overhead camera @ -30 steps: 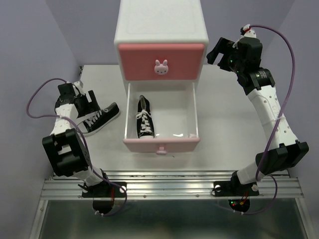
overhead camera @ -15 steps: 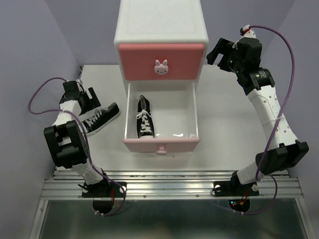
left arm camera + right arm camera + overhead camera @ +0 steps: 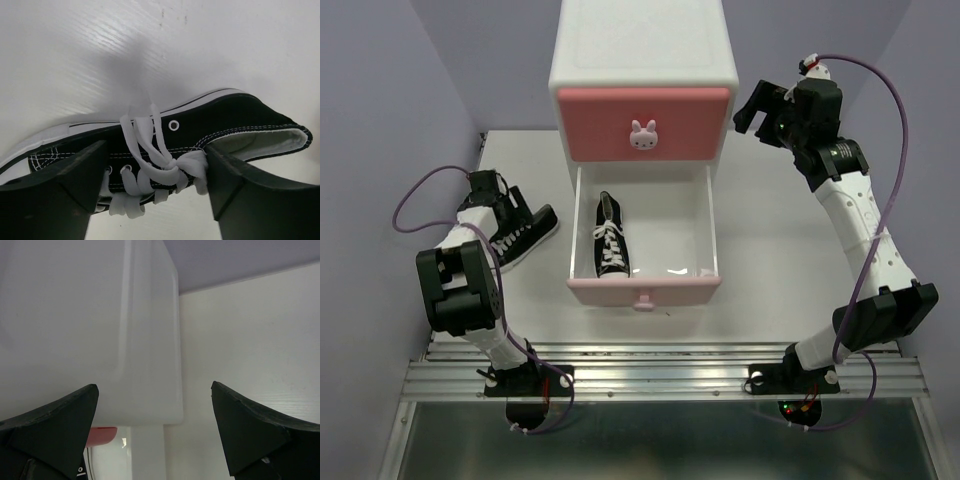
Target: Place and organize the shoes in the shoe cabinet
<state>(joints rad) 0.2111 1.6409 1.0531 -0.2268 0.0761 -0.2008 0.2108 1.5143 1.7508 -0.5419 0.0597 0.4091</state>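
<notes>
The left gripper (image 3: 508, 206) is being held with its jaws wide apart astride a black sneaker (image 3: 220, 120) lying on the table (image 3: 225, 40) between its fingers (image 3: 60, 195), while the right gripper (image 3: 760, 105), likewise spread and empty, is being held just beside the shoe cabinet (image 3: 642, 50), whose upper side wall is being faced on its left.

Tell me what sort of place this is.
Probably a robot test cell in a lab: two arms bolted to a metal rail, plain lilac walls closing in a white table.

Black sneaker (image 3: 610, 246) in open lower drawer (image 3: 642, 290); second black sneaker (image 3: 530, 234) lying left of cabinet (image 3: 642, 60).
</notes>
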